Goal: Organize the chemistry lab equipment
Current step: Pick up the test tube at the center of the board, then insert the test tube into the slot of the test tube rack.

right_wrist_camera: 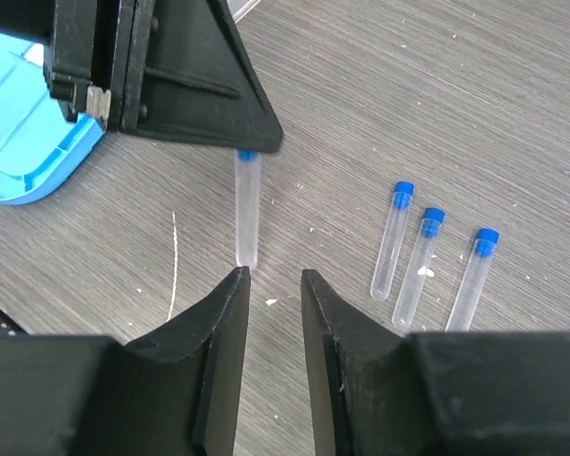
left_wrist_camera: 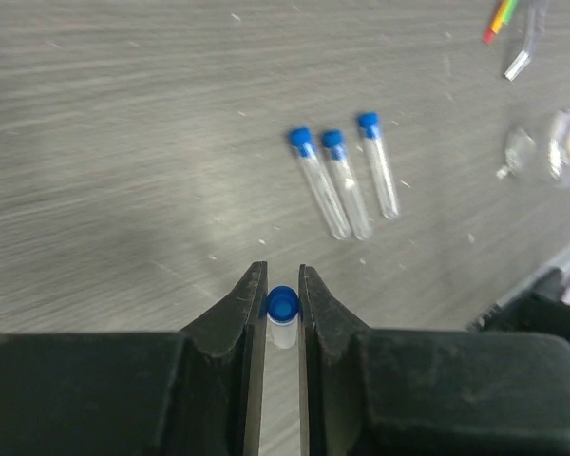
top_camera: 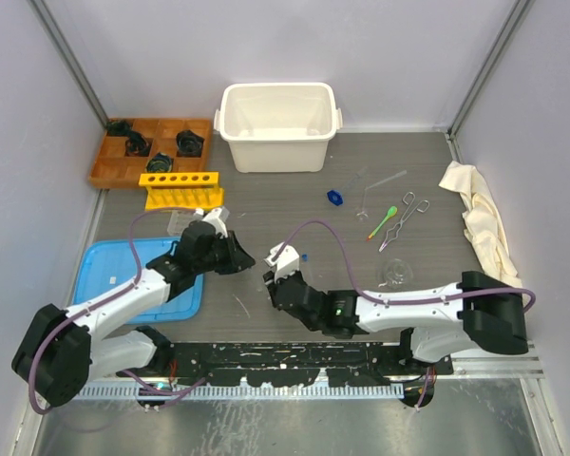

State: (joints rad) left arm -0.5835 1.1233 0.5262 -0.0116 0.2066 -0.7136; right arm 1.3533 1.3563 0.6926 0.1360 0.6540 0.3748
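Capped tube (left_wrist_camera: pixel 283 318) pinched in the left gripper (left_wrist_camera: pixel 283 280); right gripper (right_wrist_camera: pixel 274 275) parted a little, holding nothing.

Lower centre of the left wrist view: narrow-set fingers clamped on the tube at its blue-capped end. Upper centre of the right wrist view: same tube sticking out of that gripper, its round end just beside the tip of the right gripper's left-hand finger, not between the two. Right of centre in both wrist views: three loose tubes (right_wrist_camera: pixel 418 266), blue-capped, lying side by side on the grey table (top_camera: pixel 285 204). Top view: both grippers tip to tip at mid-frame. Yellow rack (top_camera: pixel 180 188) upper left of centre, just below an orange tray (top_camera: pixel 138 152). Green spoon (top_camera: pixel 385 220), forceps (top_camera: pixel 406 217) and a clear cylinder with a blue base (top_camera: pixel 335 198) right of centre. Flask (top_camera: pixel 394 274) below them.
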